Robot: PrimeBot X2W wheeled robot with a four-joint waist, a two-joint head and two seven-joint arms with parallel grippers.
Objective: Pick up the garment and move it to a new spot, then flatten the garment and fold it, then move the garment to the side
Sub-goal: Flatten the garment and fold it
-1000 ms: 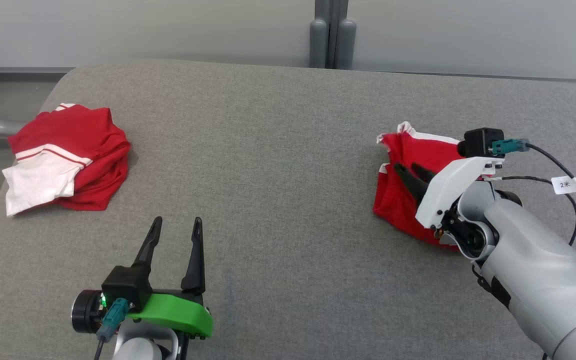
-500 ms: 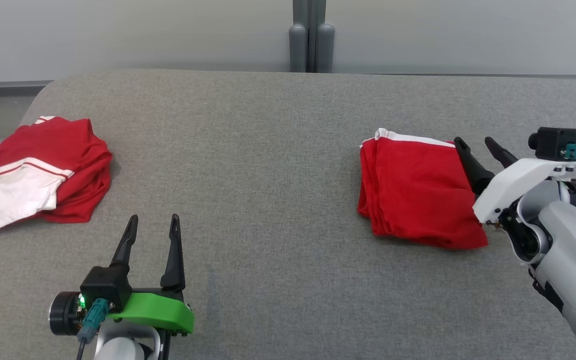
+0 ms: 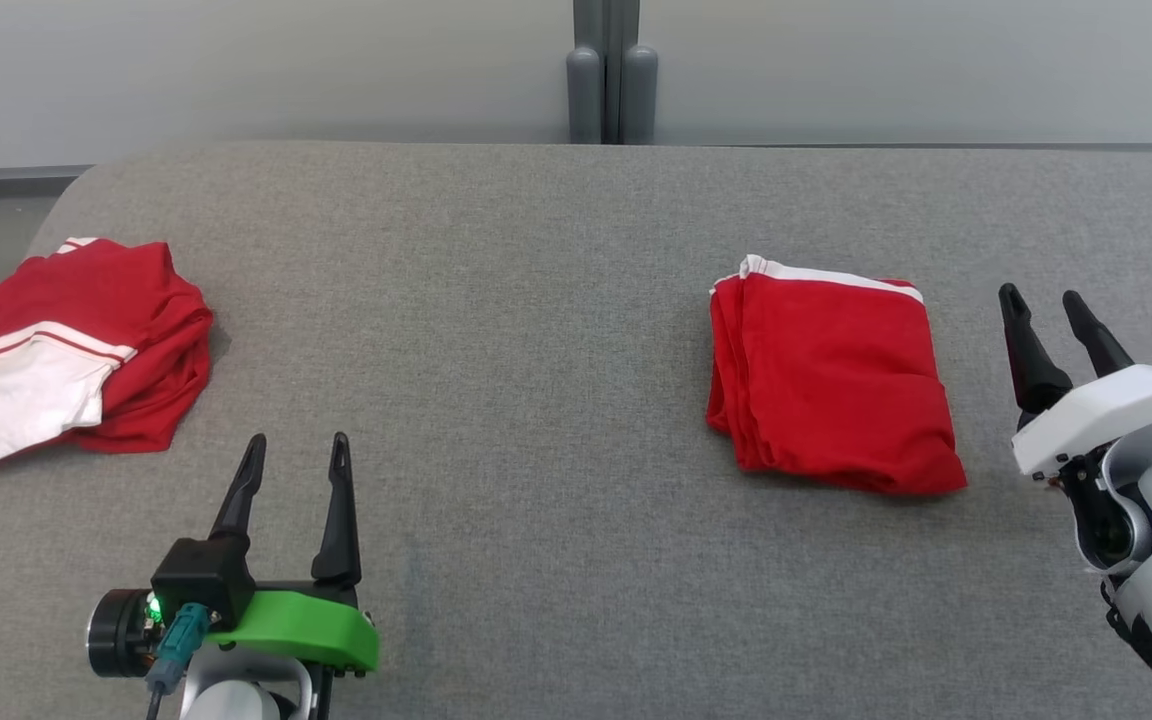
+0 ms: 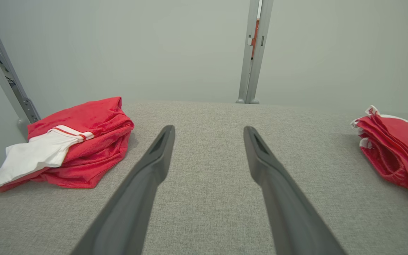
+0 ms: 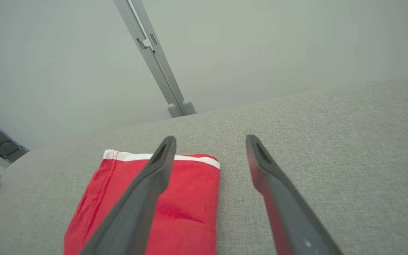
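The garment point(image 3: 826, 375) is red with a white band along its far edge. It lies folded flat on the right part of the grey table point(image 3: 536, 300). It also appears at the right edge of the left wrist view as the garment point(image 4: 398, 156), and under the left finger in the right wrist view as the garment point(image 5: 186, 205). My right gripper point(image 3: 1039, 294) stands open just to its right, apart from the cloth and holding nothing. My left gripper point(image 3: 297, 440) is open and empty near the table's front left, well away from it.
A second red and white garment point(image 3: 76, 345) lies crumpled at the table's left edge, seen too in the left wrist view point(image 4: 80, 141). A grey post point(image 3: 611, 70) stands behind the table's far edge against the pale wall.
My right gripper has opened, let go of the folded garment and drawn back to its right. The garment now lies flat. The head camera has shifted. The left arm has kept its pose.
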